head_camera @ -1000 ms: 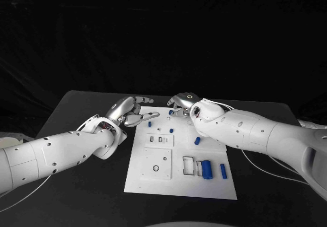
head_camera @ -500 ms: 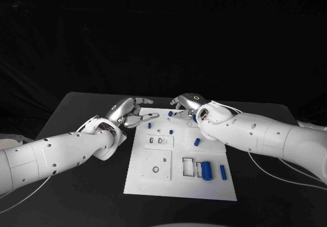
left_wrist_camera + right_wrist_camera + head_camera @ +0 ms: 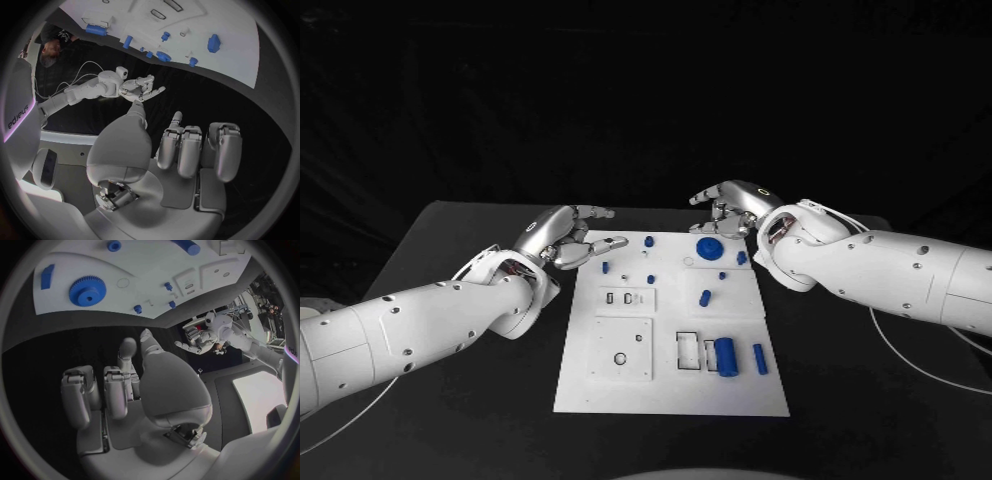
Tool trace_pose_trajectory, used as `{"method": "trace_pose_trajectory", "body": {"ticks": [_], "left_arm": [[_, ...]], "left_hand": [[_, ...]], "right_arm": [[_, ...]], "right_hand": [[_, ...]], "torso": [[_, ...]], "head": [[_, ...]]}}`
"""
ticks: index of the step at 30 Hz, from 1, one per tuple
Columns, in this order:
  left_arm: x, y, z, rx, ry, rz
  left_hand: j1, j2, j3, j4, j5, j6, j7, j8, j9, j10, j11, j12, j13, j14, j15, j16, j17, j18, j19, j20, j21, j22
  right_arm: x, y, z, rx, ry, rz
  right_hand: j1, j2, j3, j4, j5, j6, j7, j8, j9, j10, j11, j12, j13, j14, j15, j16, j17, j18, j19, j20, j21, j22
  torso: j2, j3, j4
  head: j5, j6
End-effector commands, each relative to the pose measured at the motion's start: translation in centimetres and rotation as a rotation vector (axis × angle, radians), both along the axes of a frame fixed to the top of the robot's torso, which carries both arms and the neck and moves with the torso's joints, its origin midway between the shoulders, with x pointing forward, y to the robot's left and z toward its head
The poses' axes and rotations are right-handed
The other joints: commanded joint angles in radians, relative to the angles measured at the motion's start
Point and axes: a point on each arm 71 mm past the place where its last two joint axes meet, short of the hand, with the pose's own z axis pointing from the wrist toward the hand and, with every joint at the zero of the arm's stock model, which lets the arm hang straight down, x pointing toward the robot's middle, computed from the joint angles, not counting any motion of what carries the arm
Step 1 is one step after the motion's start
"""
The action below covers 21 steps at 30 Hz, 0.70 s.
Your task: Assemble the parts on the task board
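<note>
While flat on task board (image 3: 668,395), blue cylinder (image 3: 727,357) lengthwise, near-far.

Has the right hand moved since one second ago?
Yes. The right hand has gone back off the white board, beyond its far right corner, uncovering the blue gear.

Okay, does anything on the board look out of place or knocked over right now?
Nothing stands out. The blue parts, including the gear, lie separately on the task board, and both the left hand and right hand hold nothing.
</note>
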Motion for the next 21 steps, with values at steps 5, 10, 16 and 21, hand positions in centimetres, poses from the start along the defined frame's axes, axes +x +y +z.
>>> {"method": "trace_pose_trajectory", "body": {"ticks": [5,10,16,21], "left_arm": [[-0.1,-0.3,-0.1,0.003,-0.007,-0.019],[-0.1,-0.4,-0.1,0.003,-0.007,-0.022],[-0.1,-0.4,-0.1,0.004,-0.008,-0.023],[-0.1,-0.4,-0.1,0.004,-0.009,-0.024]], "left_hand": [[0.002,0.012,-0.005,-0.001,-0.004,-0.001,0.000,-0.006,-0.001,0.104,0.003,0.003,0.263,0.104,0.006,0.003,0.263,-0.007,0.105,0.006,0.002,0.263],[0.002,0.012,-0.005,-0.001,-0.004,-0.001,0.000,-0.006,-0.001,0.104,0.003,0.003,0.263,0.104,0.006,0.003,0.263,-0.007,0.105,0.006,0.002,0.263],[0.002,0.012,-0.005,-0.001,-0.004,-0.001,0.000,-0.006,-0.001,0.104,0.003,0.003,0.263,0.104,0.006,0.003,0.263,-0.007,0.105,0.006,0.002,0.263],[0.002,0.012,-0.005,-0.001,-0.004,-0.001,0.000,-0.006,-0.001,0.104,0.003,0.003,0.263,0.104,0.006,0.003,0.263,-0.007,0.105,0.006,0.002,0.263]], "right_arm": [[0.3,-0.8,-0.4,-0.002,0.064,-0.017],[0.8,-1.1,-0.7,-0.056,0.057,-0.032],[1.3,-1.4,-1.5,-0.132,0.065,-0.067],[1.5,-1.4,-2.4,-0.213,0.061,-0.082]], "right_hand": [[-0.072,-0.070,0.048,0.056,-0.025,-0.029,-0.020,0.011,0.036,0.325,0.014,0.654,0.605,0.104,0.041,0.004,0.263,-0.007,0.104,0.010,0.004,0.263],[-0.125,-0.069,0.090,0.087,0.055,0.021,-0.011,0.030,0.079,0.325,0.021,0.654,0.605,0.104,0.053,0.004,0.263,-0.007,0.104,0.028,0.004,0.263],[-0.150,-0.071,0.102,0.064,0.168,0.056,-0.002,0.038,0.108,0.325,0.007,0.654,0.605,0.104,0.041,0.004,0.263,-0.007,0.104,0.020,0.004,0.263],[-0.129,-0.099,0.138,0.020,0.234,0.123,0.019,0.059,0.142,0.325,-0.011,0.654,0.605,0.104,0.007,0.004,0.263,-0.007,0.104,-0.014,0.004,0.263]], "torso": [[-0.003,0.0012,-0.0009],[-0.003,-0.0002,-0.0013],[-0.003,0.0001,-0.0025],[-0.002,0.0006,-0.0013]], "head": [[-0.005,-0.001],[-0.008,-0.001],[-0.009,-0.003],[-0.010,-0.004]]}}
